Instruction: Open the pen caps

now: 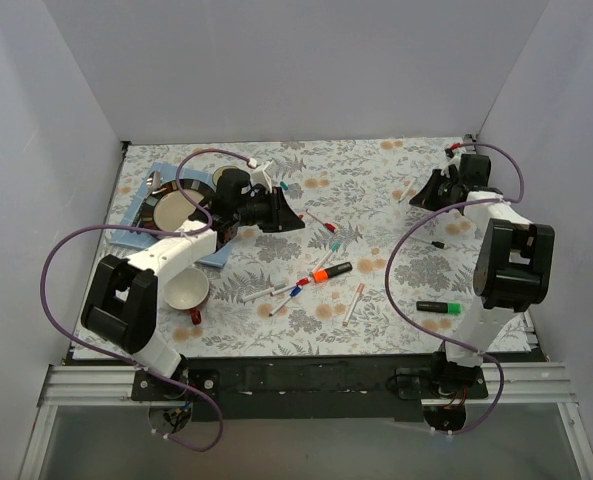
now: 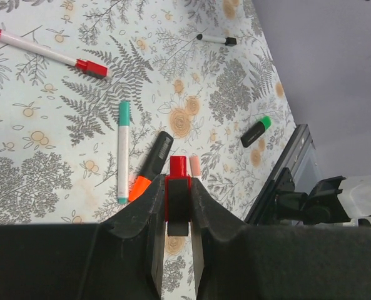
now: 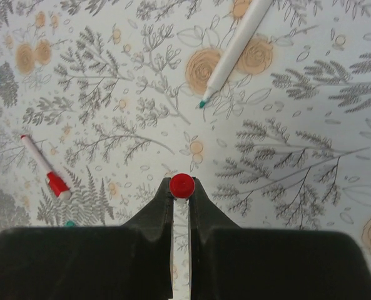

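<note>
White arm links (image 1: 171,255), black joints (image 1: 124,300), black jaws, looping purple cables (image 1: 45,275).

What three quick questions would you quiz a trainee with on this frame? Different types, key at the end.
1. True or false: the left gripper is empty.
2. In the top view, the black marker by the right arm's base has a cap of which colour? A green, B blue, C orange.
3. Fill in: the right gripper is shut on a white pen whose end facing the camera is ____.
Key: 1 false, it grips a red cap. 2 A. 3 red.
</note>
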